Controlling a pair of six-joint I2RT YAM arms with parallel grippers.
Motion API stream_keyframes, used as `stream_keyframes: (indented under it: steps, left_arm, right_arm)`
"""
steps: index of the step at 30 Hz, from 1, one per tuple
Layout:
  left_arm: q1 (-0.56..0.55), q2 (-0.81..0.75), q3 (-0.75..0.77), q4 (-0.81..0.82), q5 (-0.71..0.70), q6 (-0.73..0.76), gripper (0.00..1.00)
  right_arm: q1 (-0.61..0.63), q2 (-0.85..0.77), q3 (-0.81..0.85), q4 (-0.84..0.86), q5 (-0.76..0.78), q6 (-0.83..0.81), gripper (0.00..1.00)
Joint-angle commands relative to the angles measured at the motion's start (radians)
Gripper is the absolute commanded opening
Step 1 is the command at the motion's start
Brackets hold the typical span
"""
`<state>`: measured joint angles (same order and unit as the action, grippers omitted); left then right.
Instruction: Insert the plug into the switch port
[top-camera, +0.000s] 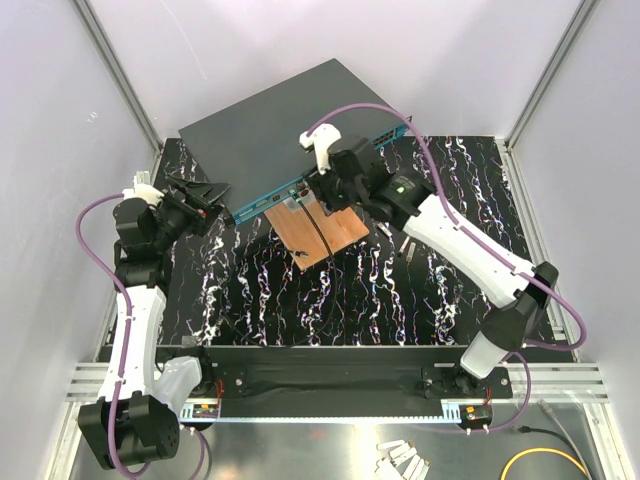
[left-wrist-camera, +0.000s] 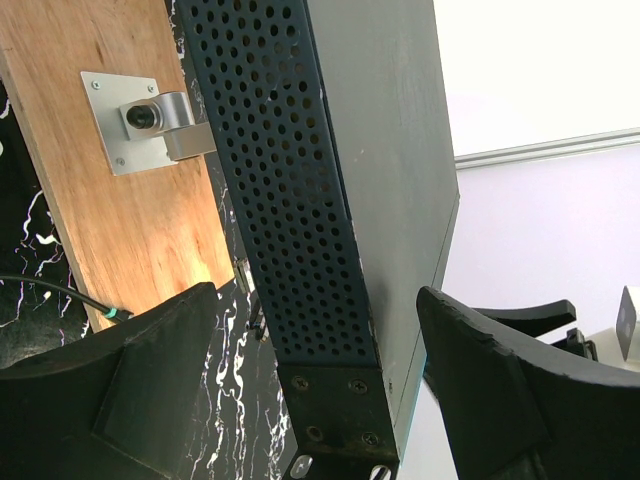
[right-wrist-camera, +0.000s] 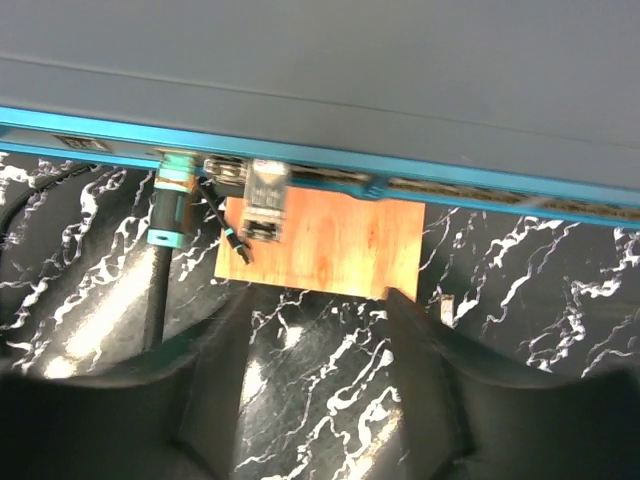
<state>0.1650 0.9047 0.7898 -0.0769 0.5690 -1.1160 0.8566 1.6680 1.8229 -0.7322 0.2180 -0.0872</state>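
The switch is a flat dark grey box with a teal front edge. In the right wrist view the plug, with a teal collar and a thick black cable, sits with its head against a port in that edge. My right gripper hangs open just in front of the edge, to the right of the plug, with nothing between its fingers. My left gripper is open and straddles the switch's left corner, with a gap on both sides.
A wooden board lies on the table below the switch with a metal bracket and a small grey connector on it. A thin wire with a teal tip lies on the board. A small metal piece rests on the marbled table.
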Motion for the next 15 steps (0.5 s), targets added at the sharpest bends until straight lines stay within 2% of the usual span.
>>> stream_keyframes:
  steps: [1, 8, 15]
  left_arm:
    - [-0.002, -0.007, 0.008, 0.035, -0.001, 0.013, 0.86]
    - [-0.002, -0.006, 0.005, 0.04, -0.003, 0.015, 0.86]
    - [-0.002, -0.01, 0.003, 0.042, -0.003, 0.01, 0.86]
  right_arm:
    - [-0.04, -0.059, -0.007, -0.01, -0.095, -0.006, 0.57]
    - [-0.047, -0.013, 0.076, -0.058, -0.245, -0.006, 0.33]
    - [-0.044, 0.048, 0.144, -0.056, -0.224, 0.01, 0.28]
